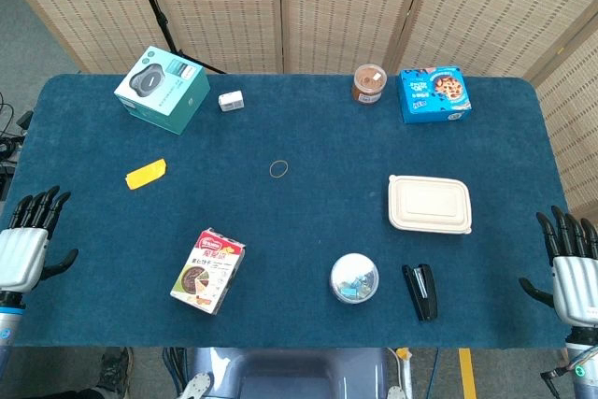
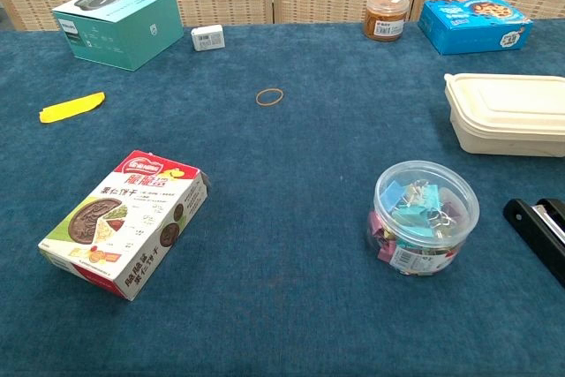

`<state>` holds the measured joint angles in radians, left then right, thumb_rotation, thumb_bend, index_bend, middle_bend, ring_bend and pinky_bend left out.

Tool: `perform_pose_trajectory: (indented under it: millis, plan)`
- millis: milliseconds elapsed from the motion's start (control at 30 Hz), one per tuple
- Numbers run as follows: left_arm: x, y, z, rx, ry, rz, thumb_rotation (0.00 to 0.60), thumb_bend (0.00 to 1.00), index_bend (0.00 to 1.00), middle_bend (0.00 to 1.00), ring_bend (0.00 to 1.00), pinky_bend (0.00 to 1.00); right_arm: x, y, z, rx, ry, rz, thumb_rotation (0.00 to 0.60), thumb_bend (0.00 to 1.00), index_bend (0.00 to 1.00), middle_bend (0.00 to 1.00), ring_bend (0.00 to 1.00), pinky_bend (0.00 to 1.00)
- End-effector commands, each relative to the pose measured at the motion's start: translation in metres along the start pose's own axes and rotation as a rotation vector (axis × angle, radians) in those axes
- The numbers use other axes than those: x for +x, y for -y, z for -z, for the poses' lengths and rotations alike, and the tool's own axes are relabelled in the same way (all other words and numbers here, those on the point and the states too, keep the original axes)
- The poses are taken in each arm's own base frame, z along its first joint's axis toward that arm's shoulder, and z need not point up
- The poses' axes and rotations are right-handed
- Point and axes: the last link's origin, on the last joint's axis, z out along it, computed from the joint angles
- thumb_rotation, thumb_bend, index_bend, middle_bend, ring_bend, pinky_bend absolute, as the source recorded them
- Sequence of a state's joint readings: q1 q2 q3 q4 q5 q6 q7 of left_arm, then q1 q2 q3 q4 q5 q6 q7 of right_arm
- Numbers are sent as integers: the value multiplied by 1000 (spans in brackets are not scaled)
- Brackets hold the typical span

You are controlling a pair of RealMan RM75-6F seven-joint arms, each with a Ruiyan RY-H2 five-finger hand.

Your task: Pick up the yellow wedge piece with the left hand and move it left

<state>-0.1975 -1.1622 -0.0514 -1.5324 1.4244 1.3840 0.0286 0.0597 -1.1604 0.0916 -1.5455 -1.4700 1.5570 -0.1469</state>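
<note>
The yellow wedge piece (image 1: 146,174) lies flat on the blue tabletop (image 1: 308,231), untouched, at about 9 o'clock from the rubber band (image 1: 279,169) and 6 o'clock from the teal box (image 1: 162,89). The left hand (image 1: 26,248) hovers at the tabletop's left edge, at 7 o'clock from the wedge, fingers spread and holding nothing. The right hand (image 1: 572,273) hangs likewise spread and unladen at the right edge.

worktop (image 1: 299,231) dark blue | wedge piece (image 1: 146,174) yellow | big box (image 1: 162,89) teal | lidded container (image 1: 429,203) cream | stapler (image 1: 420,291) black
</note>
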Motion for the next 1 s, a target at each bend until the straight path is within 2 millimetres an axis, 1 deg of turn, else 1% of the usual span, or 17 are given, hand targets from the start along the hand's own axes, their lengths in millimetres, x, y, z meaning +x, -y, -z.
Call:
perform_pose_trajectory:
  millis: [33, 300, 700, 833, 1000]
  plan:
    - [2, 1, 1, 1, -5, -2, 600, 259, 0, 0, 0, 0, -1, 1, 1, 3, 4, 2, 600, 0, 0, 0, 0, 0]
    - [1, 4, -1, 1, -1, 7, 600, 259, 0, 0, 0, 0, -2, 2, 0, 9, 17, -8, 600, 0, 0, 0, 0, 0]
    - [-4, 7, -14, 0, -1, 31, 600, 259, 0, 0, 0, 0, -3, -1, -3, -5, 26, -27, 600, 0, 0, 0, 0, 0]
    - [-8, 8, -26, -1, 17, 43, 600, 259, 0, 0, 0, 0, -4, -2, -5, -11, 32, -33, 600, 0, 0, 0, 0, 0]
    - [-17, 8, -50, -10, 37, 64, 600, 259, 0, 0, 0, 0, -6, -3, -8, -18, 41, -37, 600, 0, 0, 0, 0, 0]
